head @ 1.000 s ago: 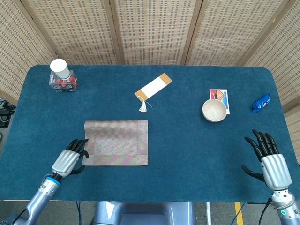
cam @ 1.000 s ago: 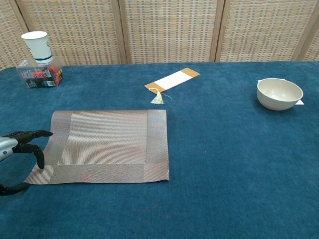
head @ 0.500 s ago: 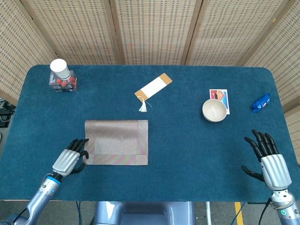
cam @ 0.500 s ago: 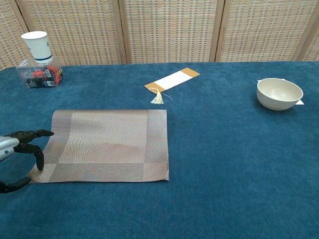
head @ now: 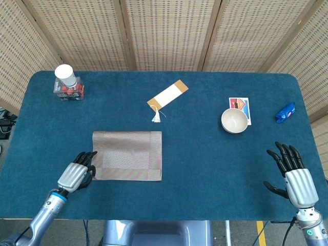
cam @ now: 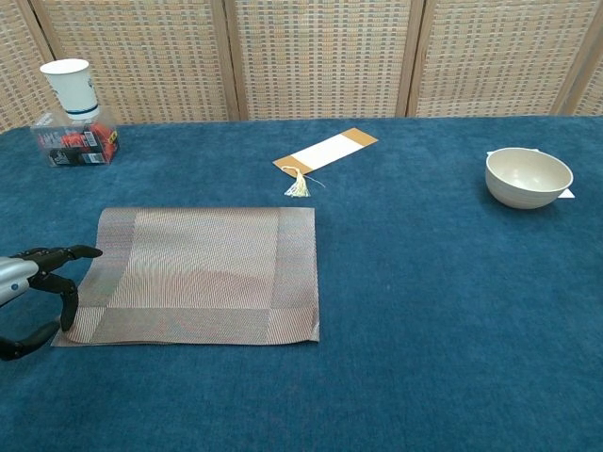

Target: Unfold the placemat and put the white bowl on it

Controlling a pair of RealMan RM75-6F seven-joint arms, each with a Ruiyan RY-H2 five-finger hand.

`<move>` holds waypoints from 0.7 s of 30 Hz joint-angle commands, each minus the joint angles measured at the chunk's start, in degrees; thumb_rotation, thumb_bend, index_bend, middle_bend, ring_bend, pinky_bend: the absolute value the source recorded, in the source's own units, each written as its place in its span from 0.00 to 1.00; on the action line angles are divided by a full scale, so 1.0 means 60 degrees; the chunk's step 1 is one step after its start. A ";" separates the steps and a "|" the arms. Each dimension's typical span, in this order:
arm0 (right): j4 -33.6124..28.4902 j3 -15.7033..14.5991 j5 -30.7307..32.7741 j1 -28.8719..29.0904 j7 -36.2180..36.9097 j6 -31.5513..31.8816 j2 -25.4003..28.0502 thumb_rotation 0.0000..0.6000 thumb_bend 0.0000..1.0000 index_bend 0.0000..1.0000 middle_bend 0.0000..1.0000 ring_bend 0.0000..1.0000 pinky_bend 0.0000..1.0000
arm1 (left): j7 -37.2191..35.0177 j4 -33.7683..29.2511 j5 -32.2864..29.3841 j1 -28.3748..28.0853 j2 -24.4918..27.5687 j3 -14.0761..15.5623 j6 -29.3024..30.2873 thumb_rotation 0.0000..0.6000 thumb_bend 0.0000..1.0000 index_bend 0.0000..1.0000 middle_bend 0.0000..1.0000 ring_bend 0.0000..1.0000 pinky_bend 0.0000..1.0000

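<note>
Nearest the robot, the left hand [cam: 33, 287] sits at the near-left corner of the folded grey-brown woven placemat [cam: 203, 273], fingers curled about the edge; the mat's near edge has crept slightly away from the robot over the last second, so the grasp seems to be starting (whether the edge is truly pinched, I cannot tell). The right hand [head: 292, 171] hovers spread and empty. Farther back and to its left, the round white bowl [cam: 528, 176] waits on a printed card [head: 241, 109].
</note>
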 commanded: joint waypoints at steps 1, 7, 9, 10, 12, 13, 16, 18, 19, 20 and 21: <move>-0.0001 0.0006 -0.0006 -0.0002 0.0016 0.0005 -0.0001 1.00 0.13 0.18 0.00 0.00 0.00 | -0.0021 -0.0011 -0.0028 -0.0011 0.0009 -0.0014 -0.0010 1.00 0.56 0.57 0.00 0.00 0.00; -0.0001 0.0014 -0.0012 -0.0005 0.0020 -0.0007 -0.0006 1.00 0.13 0.18 0.00 0.00 0.00 | -0.0121 -0.0027 -0.0033 -0.0009 0.0032 -0.0032 0.0071 1.00 0.56 0.69 0.00 0.00 0.00; -0.0003 0.0015 -0.0023 -0.0008 0.0028 0.0003 -0.0004 1.00 0.13 0.18 0.00 0.00 0.00 | -0.0147 -0.0031 -0.0030 -0.0001 0.0049 -0.0030 0.0102 1.00 0.56 0.74 0.00 0.00 0.00; -0.0003 0.0015 -0.0030 -0.0010 0.0031 0.0006 -0.0005 1.00 0.13 0.18 0.00 0.00 0.00 | -0.0175 -0.0048 -0.0022 0.0006 0.0069 -0.0031 0.0136 1.00 0.56 0.75 0.00 0.00 0.00; -0.0009 0.0015 -0.0038 -0.0010 0.0047 0.0009 -0.0005 1.00 0.13 0.18 0.00 0.00 0.00 | -0.0214 -0.0094 0.0019 0.0014 0.0119 -0.0015 0.0198 1.00 0.56 0.78 0.00 0.00 0.00; -0.0012 0.0017 -0.0045 -0.0013 0.0054 0.0020 -0.0001 1.00 0.13 0.18 0.00 0.00 0.00 | -0.0232 -0.0132 0.0057 0.0017 0.0159 0.0003 0.0237 1.00 0.56 0.79 0.00 0.00 0.00; -0.0014 0.0018 -0.0053 -0.0020 0.0056 0.0027 -0.0001 1.00 0.13 0.18 0.00 0.00 0.00 | -0.0258 -0.0301 0.0223 0.0033 0.0340 0.0087 0.0397 1.00 0.56 0.80 0.00 0.00 0.00; -0.0011 0.0015 -0.0055 -0.0021 0.0044 0.0015 -0.0002 1.00 0.13 0.18 0.00 0.00 0.00 | -0.0275 -0.0411 0.0309 0.0049 0.0452 0.0139 0.0486 1.00 0.56 0.80 0.00 0.00 0.00; -0.0011 0.0015 -0.0054 -0.0020 0.0038 0.0008 -0.0004 1.00 0.13 0.18 0.00 0.00 0.00 | -0.0303 -0.0474 0.0350 0.0058 0.0508 0.0162 0.0532 1.00 0.56 0.80 0.00 0.00 0.00; -0.0012 0.0017 -0.0054 -0.0020 0.0030 0.0005 -0.0008 1.00 0.13 0.18 0.00 0.00 0.00 | -0.0354 -0.0546 0.0393 0.0065 0.0566 0.0190 0.0572 1.00 0.56 0.80 0.00 0.00 0.00; -0.0011 0.0018 -0.0056 -0.0019 0.0013 0.0001 -0.0014 1.00 0.13 0.18 0.00 0.00 0.00 | -0.0478 -0.0671 0.0460 0.0068 0.0653 0.0232 0.0622 1.00 0.56 0.80 0.00 0.00 0.00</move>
